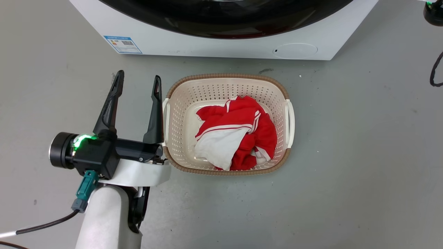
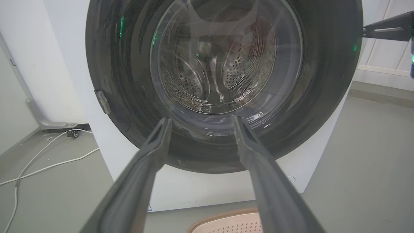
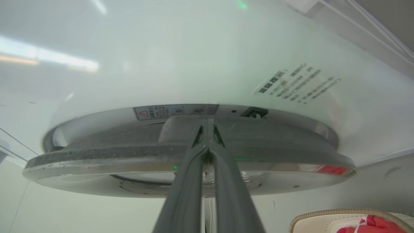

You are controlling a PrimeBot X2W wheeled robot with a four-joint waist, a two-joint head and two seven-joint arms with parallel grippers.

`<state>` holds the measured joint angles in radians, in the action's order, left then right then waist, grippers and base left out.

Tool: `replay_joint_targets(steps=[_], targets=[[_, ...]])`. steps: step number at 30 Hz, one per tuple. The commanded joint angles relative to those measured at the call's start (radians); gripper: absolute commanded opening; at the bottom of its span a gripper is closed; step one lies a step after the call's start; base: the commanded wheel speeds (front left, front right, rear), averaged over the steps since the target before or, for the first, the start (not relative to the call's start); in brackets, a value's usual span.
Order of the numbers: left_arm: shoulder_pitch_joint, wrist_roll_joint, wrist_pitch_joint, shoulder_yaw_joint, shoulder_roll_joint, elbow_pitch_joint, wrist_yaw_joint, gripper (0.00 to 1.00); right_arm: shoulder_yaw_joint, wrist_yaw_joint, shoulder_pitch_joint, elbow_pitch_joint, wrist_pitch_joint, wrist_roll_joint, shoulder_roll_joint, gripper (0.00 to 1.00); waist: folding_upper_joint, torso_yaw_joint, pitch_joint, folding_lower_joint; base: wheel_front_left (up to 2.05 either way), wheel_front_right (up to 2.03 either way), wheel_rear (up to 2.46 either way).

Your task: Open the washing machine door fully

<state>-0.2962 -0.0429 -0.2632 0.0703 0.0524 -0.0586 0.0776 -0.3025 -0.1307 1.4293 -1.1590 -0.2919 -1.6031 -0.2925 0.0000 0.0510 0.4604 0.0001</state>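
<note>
Left of the basket (image 1: 226,75), the left hand (image 1: 138,77) hangs with fingers spread, holding nothing. The basket holds a crumpled red-and-white garment (image 1: 242,131). Beyond the basket stands the washing machine door (image 1: 225,20). Beyond and right of the basket, the right hand (image 3: 207,136) has its fingers pressed together, tips at the door's edge. Those tips could slip off the glossy rim, and the door might swing into the left hand.
</note>
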Motion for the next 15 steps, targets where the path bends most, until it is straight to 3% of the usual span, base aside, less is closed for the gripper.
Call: replay_joint_targets(steps=[1, 15], targets=[[-0.017, 0.005, -0.002, 0.003, -0.001, -0.001, 0.002, 1.0, -0.007, 0.0, 0.014, -0.009, -0.003, 0.009, 0.001, 0.0, 0.0, 0.001, 0.005, -0.0001, 0.0, 0.0, 0.0], [-0.023, 0.0, -0.002, 0.013, -0.002, 0.005, 0.0, 1.0, 0.014, -0.001, 0.042, 0.014, -0.111, -0.032, 0.027, 0.0, 0.0, 0.005, 0.026, -0.0001, 0.0, 0.0, 0.0]])
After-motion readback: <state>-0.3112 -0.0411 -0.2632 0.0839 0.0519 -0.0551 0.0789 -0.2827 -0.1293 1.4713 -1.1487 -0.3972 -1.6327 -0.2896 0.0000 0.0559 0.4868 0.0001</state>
